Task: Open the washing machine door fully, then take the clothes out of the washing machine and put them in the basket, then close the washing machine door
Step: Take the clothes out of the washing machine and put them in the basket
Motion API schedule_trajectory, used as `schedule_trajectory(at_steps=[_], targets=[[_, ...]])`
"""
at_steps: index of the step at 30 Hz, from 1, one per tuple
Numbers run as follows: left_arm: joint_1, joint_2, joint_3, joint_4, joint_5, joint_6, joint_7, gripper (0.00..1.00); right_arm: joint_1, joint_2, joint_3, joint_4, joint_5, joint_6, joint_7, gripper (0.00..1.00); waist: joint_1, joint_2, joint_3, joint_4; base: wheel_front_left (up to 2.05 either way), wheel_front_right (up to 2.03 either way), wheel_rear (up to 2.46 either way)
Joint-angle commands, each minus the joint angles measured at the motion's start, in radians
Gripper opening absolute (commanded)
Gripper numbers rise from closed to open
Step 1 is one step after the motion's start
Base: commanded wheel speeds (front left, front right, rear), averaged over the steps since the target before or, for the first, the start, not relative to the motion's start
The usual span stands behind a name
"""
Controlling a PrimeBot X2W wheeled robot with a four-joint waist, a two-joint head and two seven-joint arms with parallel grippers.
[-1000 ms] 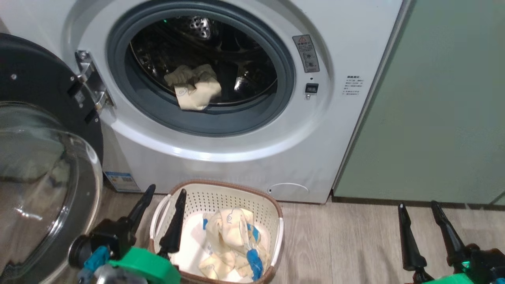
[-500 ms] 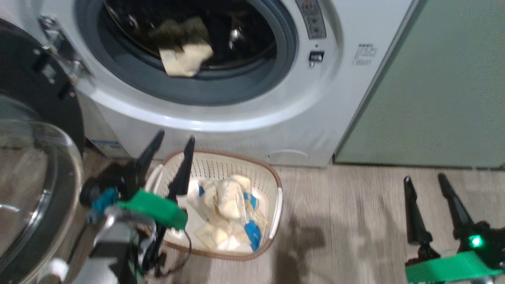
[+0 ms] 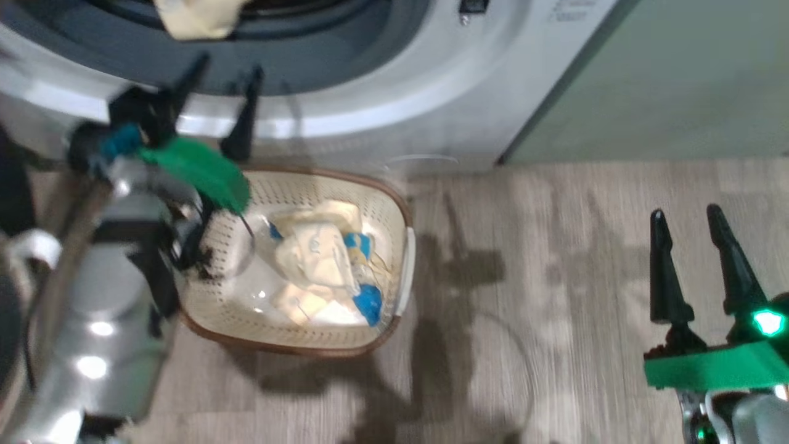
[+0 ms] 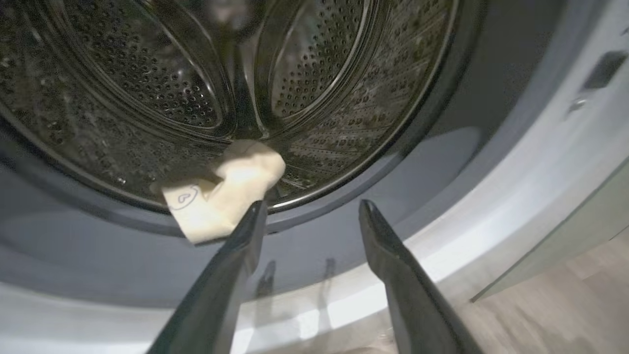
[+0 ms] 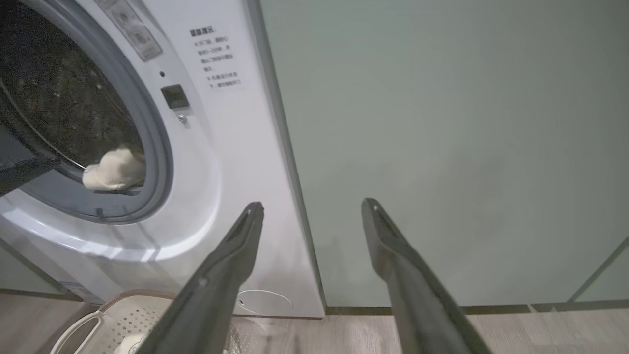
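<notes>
The washing machine (image 3: 394, 92) fills the top of the blurred head view, its drum mouth uncovered. A cream piece of the clothes (image 4: 221, 196) hangs over the drum's lower lip, also seen from the right wrist as clothes (image 5: 115, 169). My left gripper (image 4: 312, 206) is open and empty, just below and right of that cloth, in front of the grey rubber ring; from the head it is the left gripper (image 3: 228, 65). More clothes (image 3: 320, 253) lie in the basket (image 3: 394, 203) on the floor below. My right gripper (image 3: 686, 213) is open and empty, far right. The door's dark rim (image 3: 13, 185) peeks out behind my left forearm.
A pale green cabinet (image 5: 442, 147) stands directly right of the machine. Wooden floor (image 3: 555, 277) stretches between the basket and my right gripper. My silver left forearm (image 3: 92, 320) covers the lower left of the head view.
The head camera has tilted down, so the machine has slid up the picture. My left gripper has moved forward from over the basket to the drum mouth's lower rim. The right gripper stays open.
</notes>
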Motion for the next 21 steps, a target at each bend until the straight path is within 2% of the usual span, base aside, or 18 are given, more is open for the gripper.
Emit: schedule_trajectory(at_steps=[1,15,21], targets=[[-0.060,0.051,0.030,-0.009,0.016,-0.001,0.009,1.00,-0.024,-0.003,0.023,-0.034,0.015,0.004,-0.009,1.00,-0.0003,0.0000,0.054,-0.043,0.00,0.00,0.00],[-0.386,0.251,-0.005,0.162,0.138,0.002,0.134,1.00,-0.103,-0.003,0.048,-0.026,0.128,0.004,-0.009,1.00,-0.0003,0.0000,0.163,-0.157,0.00,0.00,0.00],[-0.452,0.301,-0.028,0.205,0.182,0.010,0.194,1.00,-0.108,-0.003,0.055,-0.022,0.150,0.004,-0.009,1.00,-0.0003,0.0000,0.174,-0.180,0.00,0.00,0.00]])
